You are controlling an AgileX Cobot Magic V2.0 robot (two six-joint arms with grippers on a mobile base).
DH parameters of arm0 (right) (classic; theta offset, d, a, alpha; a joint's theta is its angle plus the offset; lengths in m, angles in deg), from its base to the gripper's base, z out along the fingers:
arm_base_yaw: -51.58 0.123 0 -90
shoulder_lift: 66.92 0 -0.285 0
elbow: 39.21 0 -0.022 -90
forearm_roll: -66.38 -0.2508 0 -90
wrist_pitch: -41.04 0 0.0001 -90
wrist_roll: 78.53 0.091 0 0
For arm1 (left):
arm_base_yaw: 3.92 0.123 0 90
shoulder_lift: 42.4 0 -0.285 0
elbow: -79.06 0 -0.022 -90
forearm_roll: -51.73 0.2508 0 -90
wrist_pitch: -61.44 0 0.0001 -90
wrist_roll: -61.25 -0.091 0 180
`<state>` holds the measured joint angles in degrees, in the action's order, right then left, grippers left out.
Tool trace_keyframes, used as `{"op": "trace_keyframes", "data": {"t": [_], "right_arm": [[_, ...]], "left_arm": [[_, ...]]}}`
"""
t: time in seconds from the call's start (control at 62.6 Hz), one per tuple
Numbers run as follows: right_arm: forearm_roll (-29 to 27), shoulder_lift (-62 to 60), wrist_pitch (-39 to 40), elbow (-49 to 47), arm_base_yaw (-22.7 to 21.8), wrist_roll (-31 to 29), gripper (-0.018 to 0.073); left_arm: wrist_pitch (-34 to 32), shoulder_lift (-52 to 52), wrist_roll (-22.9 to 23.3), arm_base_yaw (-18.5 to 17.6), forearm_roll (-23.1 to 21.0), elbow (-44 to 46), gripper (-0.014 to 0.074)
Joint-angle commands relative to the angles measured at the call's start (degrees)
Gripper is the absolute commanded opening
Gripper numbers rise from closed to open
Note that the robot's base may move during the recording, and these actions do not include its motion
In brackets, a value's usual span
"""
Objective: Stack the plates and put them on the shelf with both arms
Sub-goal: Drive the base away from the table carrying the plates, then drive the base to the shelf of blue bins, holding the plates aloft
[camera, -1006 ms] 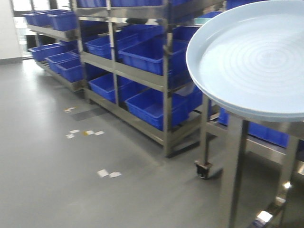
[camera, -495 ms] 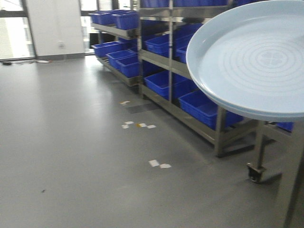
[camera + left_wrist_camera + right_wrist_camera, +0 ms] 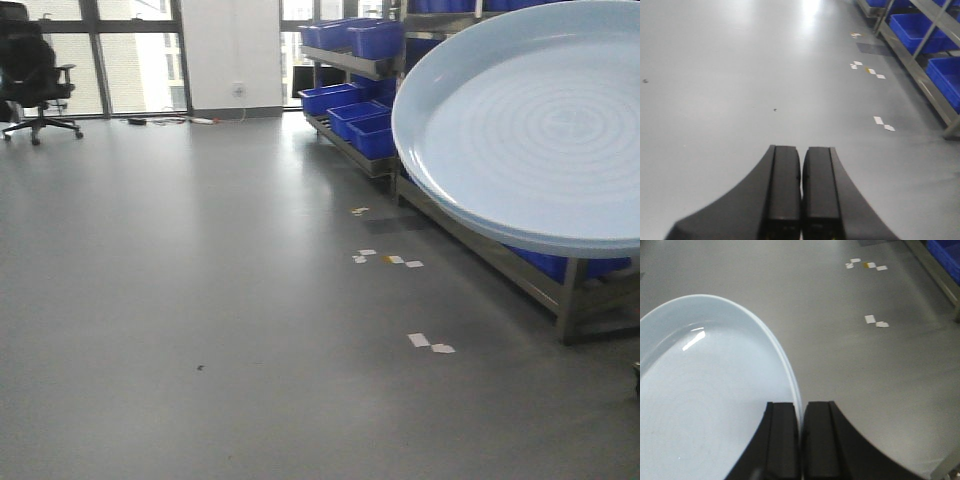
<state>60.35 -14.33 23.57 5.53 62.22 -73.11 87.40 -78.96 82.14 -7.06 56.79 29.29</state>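
The right gripper (image 3: pixel 801 407) is pinching the rim of a large pale-blue plate (image 3: pixel 700 390), its jaws clamped on the upturned edge, and is holding the plate aloft above the grey floor (image 3: pixel 200 300). The left gripper (image 3: pixel 801 150) is hanging over bare floor, its jaws pressed together with nothing between them. Behind the plate, steel shelving (image 3: pixel 568 300) is carrying blue bins (image 3: pixel 375 135). White paper scraps (image 3: pixel 430 343) are lying on the floor, and a black office chair (image 3: pixel 35 75) is standing near the windows (image 3: pixel 135 70).
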Motion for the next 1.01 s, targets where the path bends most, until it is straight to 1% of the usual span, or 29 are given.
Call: {"op": "trace_keyframes", "data": {"t": [0.0, 0.99], "right_arm": [[-0.3, -0.5, 5.4, -1.7, -0.3, -0.1, 0.0055], [-0.3, -0.5, 5.4, -1.7, -0.3, -0.1, 0.0055]], "left_arm": [[-4.1, -0.1, 0.4, 0.0, 0.2, 1.7, 0.0101], [-4.1, -0.1, 0.4, 0.0, 0.2, 1.7, 0.0101]]}}
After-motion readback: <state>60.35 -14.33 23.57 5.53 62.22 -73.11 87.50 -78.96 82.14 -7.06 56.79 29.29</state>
